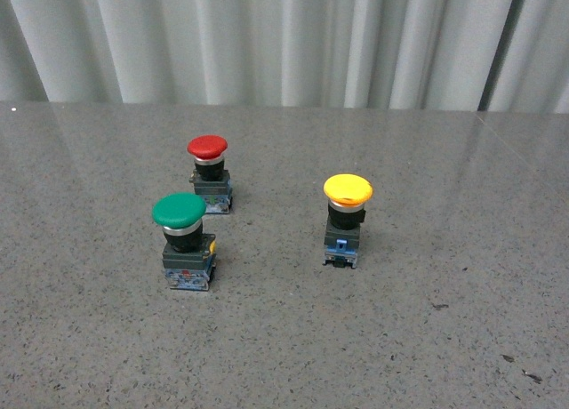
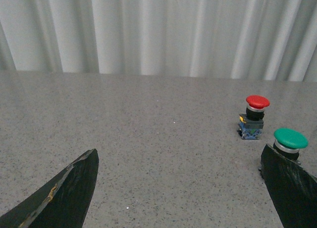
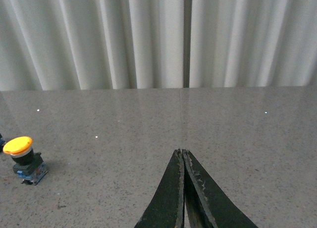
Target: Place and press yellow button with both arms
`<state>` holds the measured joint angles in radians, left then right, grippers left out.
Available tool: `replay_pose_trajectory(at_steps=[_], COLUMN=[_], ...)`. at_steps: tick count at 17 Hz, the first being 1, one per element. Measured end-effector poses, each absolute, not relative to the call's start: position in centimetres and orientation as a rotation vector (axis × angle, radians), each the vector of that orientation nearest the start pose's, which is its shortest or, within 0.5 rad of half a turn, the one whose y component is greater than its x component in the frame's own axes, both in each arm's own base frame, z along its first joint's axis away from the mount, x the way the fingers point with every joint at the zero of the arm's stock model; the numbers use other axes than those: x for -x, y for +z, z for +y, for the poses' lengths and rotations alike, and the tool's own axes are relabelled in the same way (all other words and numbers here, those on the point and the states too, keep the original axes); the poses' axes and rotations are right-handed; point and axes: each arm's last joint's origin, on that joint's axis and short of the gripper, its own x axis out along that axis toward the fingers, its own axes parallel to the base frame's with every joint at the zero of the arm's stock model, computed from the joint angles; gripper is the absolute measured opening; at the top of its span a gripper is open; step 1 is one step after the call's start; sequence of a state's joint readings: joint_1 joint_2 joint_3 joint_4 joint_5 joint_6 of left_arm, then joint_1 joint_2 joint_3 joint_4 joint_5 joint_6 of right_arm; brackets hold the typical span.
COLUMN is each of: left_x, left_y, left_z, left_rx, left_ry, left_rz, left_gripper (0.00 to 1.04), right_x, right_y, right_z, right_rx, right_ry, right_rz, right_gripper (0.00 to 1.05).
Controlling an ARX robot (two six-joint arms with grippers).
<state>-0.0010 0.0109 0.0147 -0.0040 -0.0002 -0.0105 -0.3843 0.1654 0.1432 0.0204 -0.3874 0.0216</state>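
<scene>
The yellow button (image 1: 348,190) stands upright on the grey speckled table (image 1: 427,338), right of centre, its yellow cap on a black neck and a dark base with blue bits. It also shows in the right wrist view (image 3: 18,145), far off to one side of my right gripper (image 3: 182,152), which is shut and empty, its fingers pressed together. My left gripper (image 2: 181,161) is open and empty over bare table; the yellow button does not show in that view. Neither arm shows in the front view.
A green-capped button (image 1: 179,211) stands at the left front and a red-capped button (image 1: 207,147) behind it. Both show in the left wrist view, the green one (image 2: 290,138) just past one finger (image 2: 290,188), the red one (image 2: 257,102) farther off. White curtains (image 1: 284,36) hang behind the table.
</scene>
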Motion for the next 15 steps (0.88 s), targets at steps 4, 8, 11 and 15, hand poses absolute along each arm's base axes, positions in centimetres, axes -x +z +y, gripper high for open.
replay_pose_trajectory(at_steps=[4,8,11,15], left_x=[-9.7,-9.7,-9.7,-9.7], left_y=[16.7,16.7,16.7,16.7], left_z=[0.0,0.0,0.0,0.0], left_rx=[0.01,0.01,0.01,0.01], left_ry=[-0.001,-0.001,-0.001,-0.002], left_rz=[0.0,0.0,0.0,0.0], left_gripper=[0.98,0.98,0.98,0.98], right_x=[-9.8,-9.7,-9.8,-9.8], right_y=[19.4,19.2,18.7,17.9], right_z=[-2.1,-1.8,-1.4,0.2], right_rx=[-0.019,-0.013,-0.01,-0.006], right_ry=[0.008,0.005,0.004,0.032], right_rz=[0.007,-0.001,-0.001,0.002], right_gripper=[0.02,0.02,0.02,0.02])
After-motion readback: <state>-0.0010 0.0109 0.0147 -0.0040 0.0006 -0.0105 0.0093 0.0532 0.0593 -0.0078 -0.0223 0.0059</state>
